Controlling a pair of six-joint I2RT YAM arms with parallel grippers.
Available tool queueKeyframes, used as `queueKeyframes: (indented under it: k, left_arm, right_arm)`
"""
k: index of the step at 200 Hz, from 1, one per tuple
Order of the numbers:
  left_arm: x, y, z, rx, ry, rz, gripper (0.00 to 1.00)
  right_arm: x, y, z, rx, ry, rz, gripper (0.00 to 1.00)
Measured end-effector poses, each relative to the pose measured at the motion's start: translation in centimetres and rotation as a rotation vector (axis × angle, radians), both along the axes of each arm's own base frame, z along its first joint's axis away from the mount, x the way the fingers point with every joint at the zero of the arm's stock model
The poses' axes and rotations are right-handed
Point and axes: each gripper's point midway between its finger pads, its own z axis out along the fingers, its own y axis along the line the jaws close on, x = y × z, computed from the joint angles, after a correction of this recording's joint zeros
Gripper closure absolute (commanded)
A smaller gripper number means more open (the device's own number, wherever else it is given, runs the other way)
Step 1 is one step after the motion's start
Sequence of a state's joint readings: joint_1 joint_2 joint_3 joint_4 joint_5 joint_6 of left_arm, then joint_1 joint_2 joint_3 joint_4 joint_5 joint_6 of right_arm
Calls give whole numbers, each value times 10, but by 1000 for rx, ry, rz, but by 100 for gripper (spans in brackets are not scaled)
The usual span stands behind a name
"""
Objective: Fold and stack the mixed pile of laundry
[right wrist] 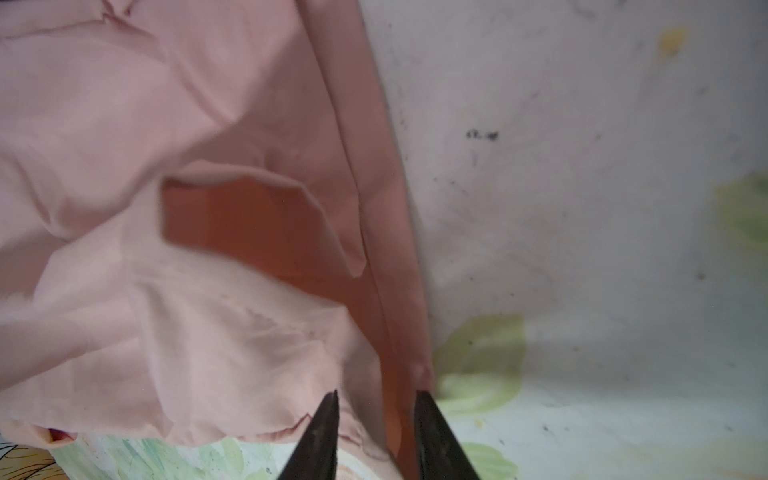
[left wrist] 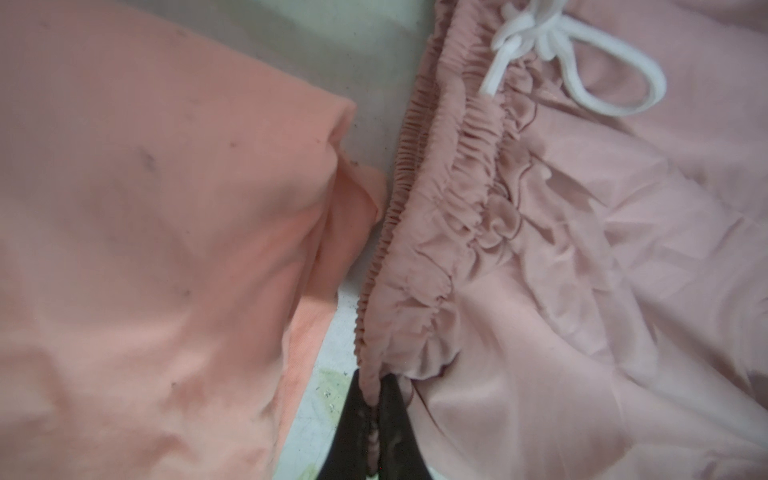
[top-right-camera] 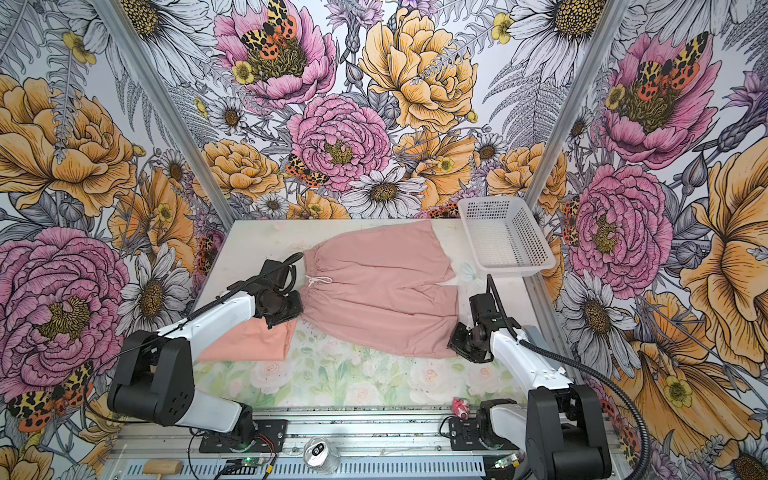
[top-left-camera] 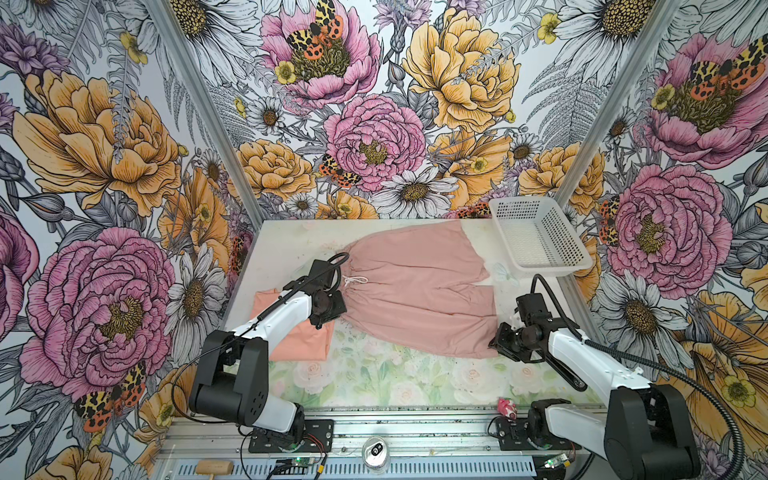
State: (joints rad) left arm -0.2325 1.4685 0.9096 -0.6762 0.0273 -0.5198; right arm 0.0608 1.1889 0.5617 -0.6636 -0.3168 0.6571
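The dusty-pink garment [top-left-camera: 415,291] [top-right-camera: 374,291] lies spread across the middle of the table, gathered waistband to the left with a white drawstring [left wrist: 582,83]. My left gripper [left wrist: 376,399] [top-left-camera: 334,309] is shut on the near end of that waistband [left wrist: 419,232]. The peach-orange T-shirt [top-left-camera: 303,340] [top-right-camera: 253,340] [left wrist: 124,208] lies folded at the near left, partly under the left arm, its graphic hidden. My right gripper [right wrist: 376,399] [top-left-camera: 498,345] is open at the garment's near right leg corner [right wrist: 208,332], jaws apart with the hem lying loose between them.
A white perforated basket [top-left-camera: 540,237] [top-right-camera: 505,237] stands at the back right corner. On the front rail sit a drinks can [top-left-camera: 376,453], a wooden mallet [top-left-camera: 214,467] and a small pink object [top-left-camera: 508,407]. Flowered walls close in the table on three sides.
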Motion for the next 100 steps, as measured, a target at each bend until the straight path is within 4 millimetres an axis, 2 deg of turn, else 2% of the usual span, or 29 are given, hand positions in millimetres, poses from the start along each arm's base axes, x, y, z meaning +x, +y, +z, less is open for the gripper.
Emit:
queueKeyframes:
  k: [23, 59, 100]
  left_arm:
    - [0, 0, 0, 0, 0, 0, 100]
    - [0, 0, 0, 0, 1, 1, 100]
    - [-1, 1, -2, 1, 5, 1, 100]
  right_arm:
    - [4, 1, -2, 3, -11, 5, 69]
    - [9, 6, 0, 23, -37, 20, 77]
    - [0, 8, -7, 37, -18, 30, 80]
